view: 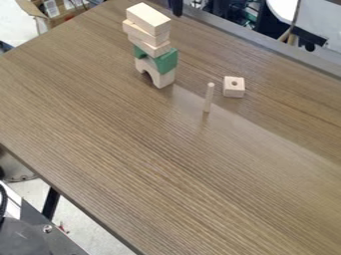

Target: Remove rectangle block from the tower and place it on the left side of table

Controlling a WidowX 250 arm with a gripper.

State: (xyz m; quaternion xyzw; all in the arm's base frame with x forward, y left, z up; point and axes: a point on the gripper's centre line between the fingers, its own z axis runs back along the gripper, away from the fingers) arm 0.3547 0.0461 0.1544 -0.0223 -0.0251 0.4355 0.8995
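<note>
Standing on the table (166,164), a wooden peg (209,98) comes nearest, then a drilled cube (234,89); beyond, the rectangular block (148,18) tops the tower (166,61). I cannot tell the black gripper's opening or hold; a cardboard box (30,9) bears white labels (51,7).

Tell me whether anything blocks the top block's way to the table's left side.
Nothing visible stands between the top block and the table's left side, as the camera sees it; the peg and holed cube are right of the tower.
</note>
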